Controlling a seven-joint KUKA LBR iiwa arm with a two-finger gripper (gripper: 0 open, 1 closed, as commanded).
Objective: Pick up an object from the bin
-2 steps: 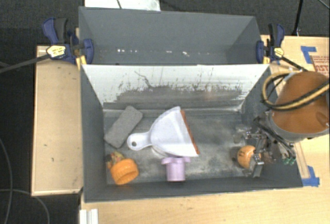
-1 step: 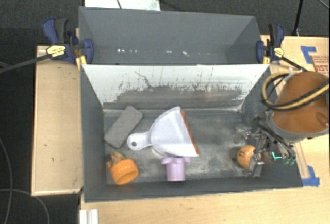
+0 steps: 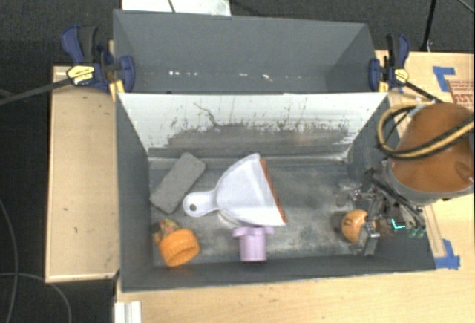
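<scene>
My gripper [image 3: 369, 219] is down in the bin's front right corner, under the orange wrist cover. A small round orange-brown ball [image 3: 352, 224] lies on the bin floor right against the gripper's left side. Whether the ball is gripped is hidden by the mechanism. A lilac cylinder [image 3: 251, 243] stands near the front middle, well to the gripper's left. Just behind it lies a white scoop [image 3: 241, 192] with an orange-edged side.
A grey foam block [image 3: 177, 181] lies at the left, and an orange toy-like piece [image 3: 177, 246] sits in the front left corner. The bin's right wall and front wall stand close to the gripper. Bare floor lies between the scoop and the ball.
</scene>
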